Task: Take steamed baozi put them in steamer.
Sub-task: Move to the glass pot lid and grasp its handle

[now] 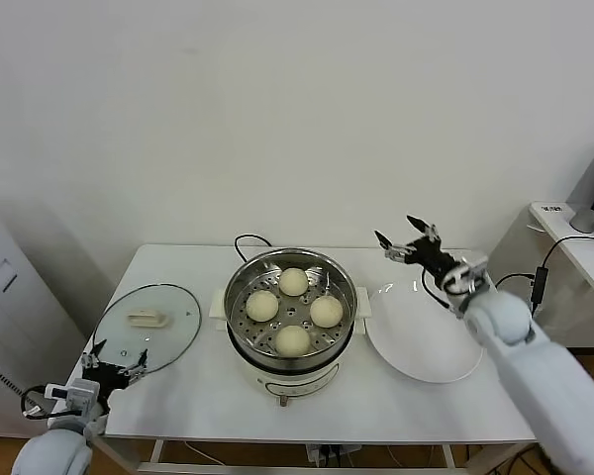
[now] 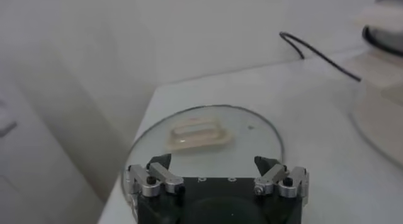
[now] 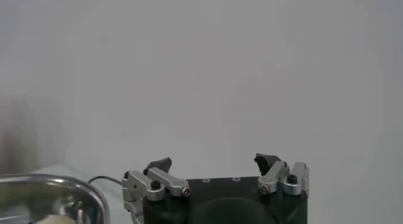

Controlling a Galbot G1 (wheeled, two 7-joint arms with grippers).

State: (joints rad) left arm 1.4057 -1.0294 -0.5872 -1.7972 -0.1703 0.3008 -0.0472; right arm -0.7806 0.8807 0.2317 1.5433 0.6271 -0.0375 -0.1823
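Four buns resting on the perforated tray inside the steamer at table centre, well apart from both grippers. Right gripper raised above the white plate, fingers spread, empty. Left gripper low beside the glass lid, fingers apart, empty. Only head view showing buns clearly.

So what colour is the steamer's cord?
Black cord, clearest in the head view.

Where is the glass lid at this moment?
In the head view the glass lid lies flat on the table, left of the steamer, with the open left gripper hovering at its near edge.
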